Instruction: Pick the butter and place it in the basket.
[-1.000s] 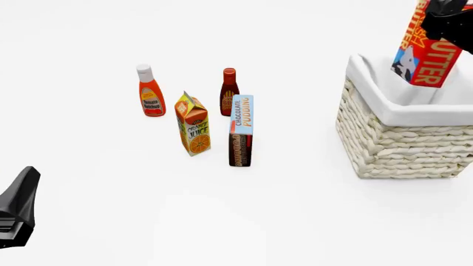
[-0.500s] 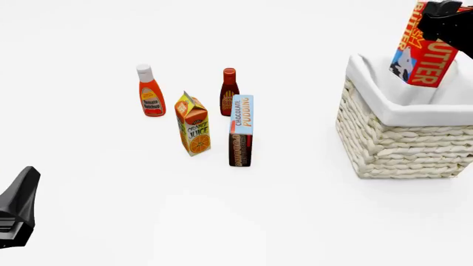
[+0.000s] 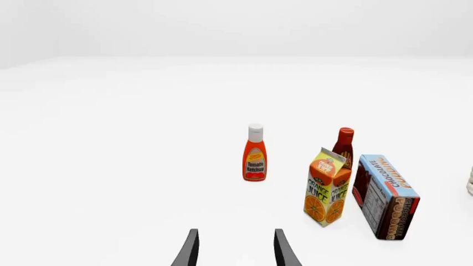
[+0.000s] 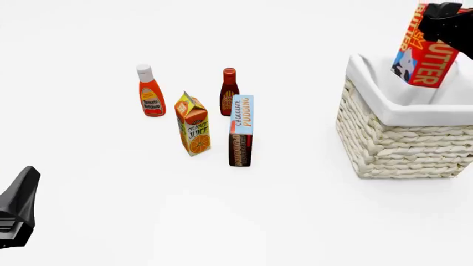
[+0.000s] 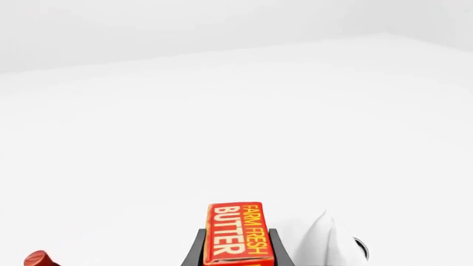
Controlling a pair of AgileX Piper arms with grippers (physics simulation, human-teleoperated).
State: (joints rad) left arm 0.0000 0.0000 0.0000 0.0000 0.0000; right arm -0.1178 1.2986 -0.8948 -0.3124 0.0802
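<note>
- Butter (image 4: 423,52) hangs in your right gripper (image 4: 443,19), jaws clamped on its upper end, long axis tilted near upright, lower end above the basket (image 4: 399,113) opening.
- Your left gripper (image 3: 235,249), jaws apart and holding nothing, sits well away.
- Lower straight down, I judge.

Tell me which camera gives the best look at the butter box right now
The front view: the butter hangs tilted in the right hand above the basket, with its lettering and cow picture visible. The right wrist view shows only one narrow lettered face between the fingers. The left wrist view does not show it.
</note>
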